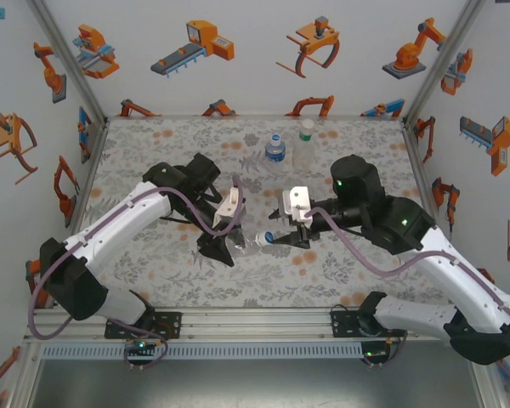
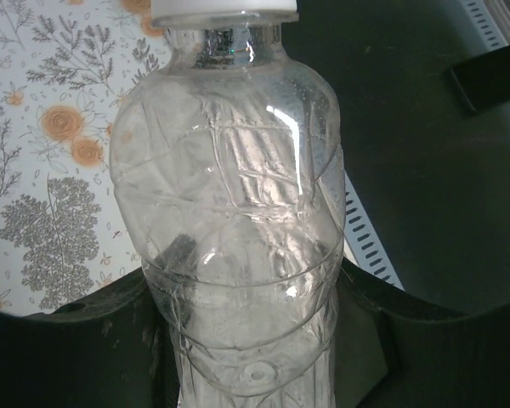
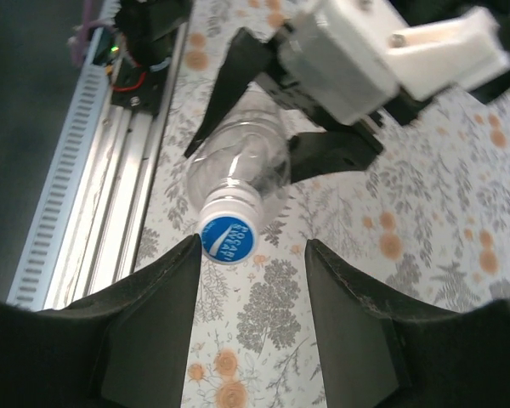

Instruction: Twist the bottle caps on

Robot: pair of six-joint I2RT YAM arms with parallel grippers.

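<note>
Walls [image 1: 255, 51]: white, printed with orange robot arms. Mat [image 1: 153, 280]: grey floral, orange spots. Blue-label bottle [image 1: 275, 150] and green-capped bottle [image 1: 306, 136] stood upright beyond right gripper [image 1: 291, 240]. Clear bottle [image 1: 245, 244]: unlabelled, ribbed, held horizontal, clamped in left gripper [image 1: 225, 246], neck pointed at right gripper. Right gripper fingers held apart. Cap [image 3: 227, 235]: white, blue-topped, seated on neck, just ahead of right fingertips.

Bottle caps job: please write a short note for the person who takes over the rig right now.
Left gripper shut on the clear unlabelled bottle, held sideways. Right gripper open, jaws lined up on its blue-topped cap, which sits on the neck. The blue-label bottle and the green-capped bottle stand capped at the back. Left to do: grip and tighten this cap; tightness of the others cannot be judged.
</note>
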